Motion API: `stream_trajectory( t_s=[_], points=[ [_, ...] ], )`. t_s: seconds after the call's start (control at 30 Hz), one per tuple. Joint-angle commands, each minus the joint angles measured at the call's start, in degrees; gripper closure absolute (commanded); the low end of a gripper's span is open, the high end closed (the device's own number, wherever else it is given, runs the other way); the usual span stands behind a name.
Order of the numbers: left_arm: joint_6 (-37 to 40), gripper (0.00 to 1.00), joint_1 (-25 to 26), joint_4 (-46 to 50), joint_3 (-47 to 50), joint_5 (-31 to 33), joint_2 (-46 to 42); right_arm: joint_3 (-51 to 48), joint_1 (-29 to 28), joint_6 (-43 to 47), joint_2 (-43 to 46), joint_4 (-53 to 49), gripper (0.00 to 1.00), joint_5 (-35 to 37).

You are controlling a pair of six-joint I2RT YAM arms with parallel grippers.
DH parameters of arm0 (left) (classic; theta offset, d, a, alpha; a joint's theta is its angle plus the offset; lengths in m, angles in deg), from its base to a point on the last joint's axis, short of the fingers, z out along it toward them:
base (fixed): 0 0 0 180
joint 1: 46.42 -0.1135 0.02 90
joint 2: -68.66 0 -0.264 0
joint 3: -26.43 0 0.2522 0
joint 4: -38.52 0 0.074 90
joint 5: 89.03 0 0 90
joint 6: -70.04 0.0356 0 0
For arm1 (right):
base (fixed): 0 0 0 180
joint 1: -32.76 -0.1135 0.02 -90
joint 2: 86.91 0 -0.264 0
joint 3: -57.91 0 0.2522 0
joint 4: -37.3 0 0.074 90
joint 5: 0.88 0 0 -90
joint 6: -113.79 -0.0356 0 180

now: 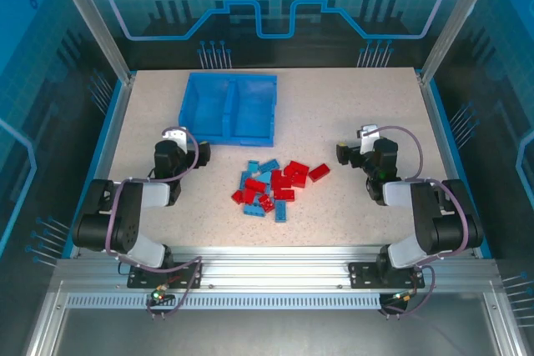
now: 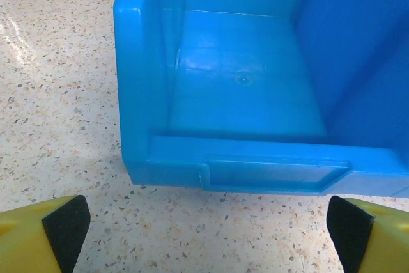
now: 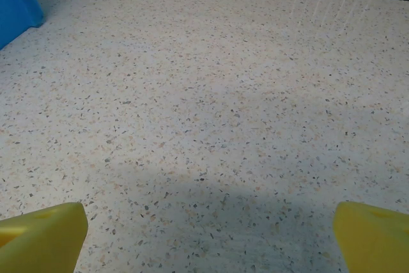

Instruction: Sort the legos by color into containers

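Low over the table (image 1: 375, 97), the left pincer (image 2: 204, 228) and right pincer (image 3: 204, 234) are spread wide, holding nothing. Between them the legos (image 1: 274, 185) lie heaped, near the empty bin (image 1: 229, 79). Red and blue touch, so one grab could catch both colours.

Both arms are held folded low, with the jaws spread wide.
The black-and-grey jointed left arm (image 1: 125, 218) is seen at 8 o'clock in the top view, its elbow bent back toward the base, and the two-finger left gripper (image 1: 174, 136) is directed toward 12 o'clock. The matching right arm (image 1: 427, 216) is mirrored at 4 o'clock, with the right gripper (image 1: 357, 149) turned toward about 11 o'clock. In each wrist view the yellow plastic fingers (image 2: 29, 234) are set far apart at 7 and 5 o'clock; black pads (image 2: 64, 222) are seen on the left pair.
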Motion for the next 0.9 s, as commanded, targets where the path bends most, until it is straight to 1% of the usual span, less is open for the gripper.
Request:
stream_trajectory(
  t_s=[0.0, 0.47, 0.5, 0.57, 0.67, 0.73, 0.77, 0.8, 0.87],
  points=[
    [-0.2, 0.01, -0.4, -2.2, -0.3, -1.5, 0.1, 1.0, 0.6, 0.5, 0.0, -0.2, 0.0, -0.7],
    [-0.3, 0.01, -0.4, -2.1, -0.4, -1.6, 0.2, 1.2, 0.6, 0.4, 0.6, -0.3, 0.0, -0.2],
    [-0.3, 0.01, -0.4, -2.2, -0.4, -1.6, 0.1, 1.8, 0.5, -0.1, 3.0, -3.5, 0.0, 1.1],
    [-0.3, 0.01, -0.4, -2.2, -0.3, -1.5, 0.1, 4.1, 0.3, -2.5, 8.9, -13.3, 0.0, 5.1],
    [-0.5, 0.01, -0.5, -0.9, -0.8, -1.0, -0.3, 7.5, -0.5, -10.4, 18.4, -29.8, 0.0, 12.1],
    [-0.9, 0.01, -0.4, -0.2, -1.1, 0.2, -1.0, 11.3, -1.1, -19.5, 24.6, -45.3, 0.0, 16.0],
    [-1.2, 0.01, -0.2, 0.5, -1.2, 1.3, -1.4, 13.2, -1.2, -23.5, 26.4, -53.5, 0.0, 15.7],
    [-1.6, 0.01, -0.2, 0.8, -0.9, 2.7, -2.4, 14.9, -1.2, -26.0, 28.3, -60.0, 0.0, 13.4],
    [-3.1, 0.01, 0.5, 3.3, -0.8, 7.8, -5.8, 16.8, -2.0, -27.4, 31.5, -67.6, 0.0, 6.4]
  ],
)
